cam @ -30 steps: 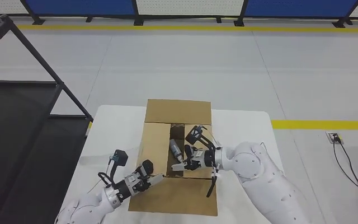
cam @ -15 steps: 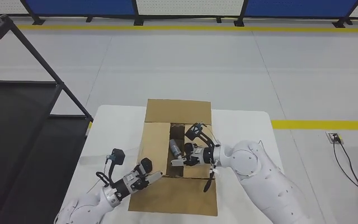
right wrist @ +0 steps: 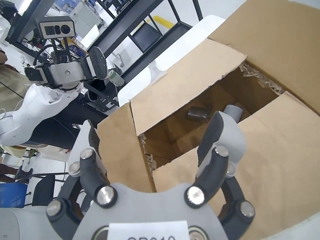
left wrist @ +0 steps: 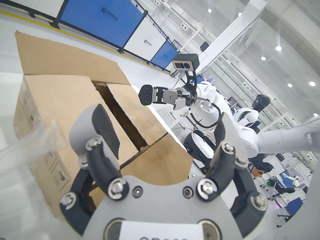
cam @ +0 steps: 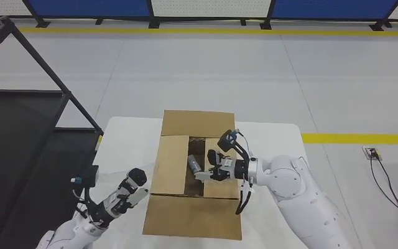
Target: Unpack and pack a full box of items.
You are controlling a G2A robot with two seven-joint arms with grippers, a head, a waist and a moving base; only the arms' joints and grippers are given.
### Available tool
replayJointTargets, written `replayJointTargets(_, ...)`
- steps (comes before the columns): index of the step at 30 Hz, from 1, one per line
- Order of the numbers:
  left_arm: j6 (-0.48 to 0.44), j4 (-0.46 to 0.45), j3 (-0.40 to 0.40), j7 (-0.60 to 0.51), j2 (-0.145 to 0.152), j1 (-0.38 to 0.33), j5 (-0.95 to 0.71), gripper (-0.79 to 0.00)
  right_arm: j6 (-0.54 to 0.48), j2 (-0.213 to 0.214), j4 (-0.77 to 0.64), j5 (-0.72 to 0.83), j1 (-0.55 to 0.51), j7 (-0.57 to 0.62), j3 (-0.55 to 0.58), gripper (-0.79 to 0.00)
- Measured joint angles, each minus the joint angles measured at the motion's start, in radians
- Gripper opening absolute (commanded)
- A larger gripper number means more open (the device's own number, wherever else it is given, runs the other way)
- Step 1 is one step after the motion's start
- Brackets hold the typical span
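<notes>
The left tool [cam: 129,185] has drawn back from the box's near flap to the left side of the surface, spread wide and empty. The cardboard box [cam: 171,163] sits mid-surface with its flaps splayed. Inside lies a grey cylinder [cam: 194,165], probably rigid and smooth, best pinched across its body. The right tool [cam: 208,174] hovers above it, wide and empty. The surface [cam: 124,134] is white, and a black rack [cam: 37,118] stands to its left.
</notes>
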Motion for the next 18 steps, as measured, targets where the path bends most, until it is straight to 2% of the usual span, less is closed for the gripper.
replayJointTargets(6,-0.147,0.056,-0.139,-0.192,0.035,0.11,-0.168,0.0,0.001,0.0,0.005,0.0,0.002,0.0,-0.002,0.0)
replayJointTargets(9,-0.173,0.089,-0.167,-0.309,0.055,0.149,-0.227,0.0,0.001,0.0,0.004,0.0,0.002,0.0,-0.002,0.0)
replayJointTargets(12,-0.121,0.091,-0.154,-0.376,0.079,0.17,-0.25,0.0,0.014,-0.001,0.016,0.004,-0.003,-0.015,0.003,0.0)
replayJointTargets(18,-0.101,0.113,-0.093,-0.391,0.117,0.165,-0.166,0.0,0.077,-0.012,0.209,0.019,0.09,-0.215,0.035,0.0)
